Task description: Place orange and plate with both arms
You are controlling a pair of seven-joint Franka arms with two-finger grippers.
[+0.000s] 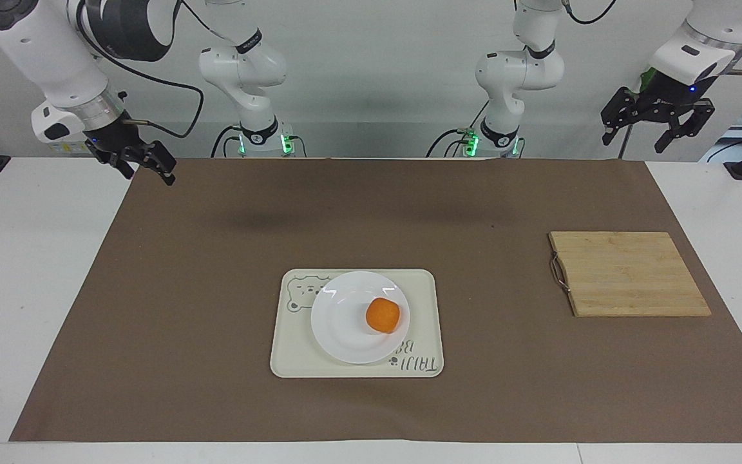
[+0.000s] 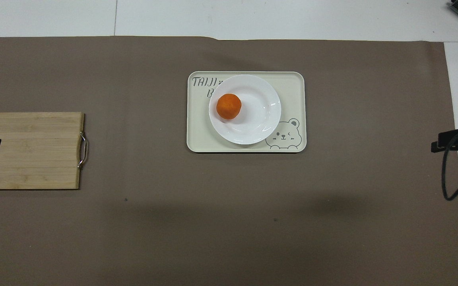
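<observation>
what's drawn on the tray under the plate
A grey line-drawn bear face and "TAIJI" lettering on the cream tray, clearest in the overhead view.

The orange [image 1: 382,315] sits on the plate [image 1: 345,328], off toward the left arm's side of it. Plate's on the tray [image 1: 294,357], mid-mat [image 1: 184,290]. The cutting board [image 1: 628,273] lies well apart toward the left arm's end, maybe slightly nearer the robots.

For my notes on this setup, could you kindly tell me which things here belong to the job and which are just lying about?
Belong to the job:
orange, on the plate
plate, on the tray
left pincer, raised, empty
right pincer, raised, empty

Lying about:
tray
cutting board
brown mat
</observation>
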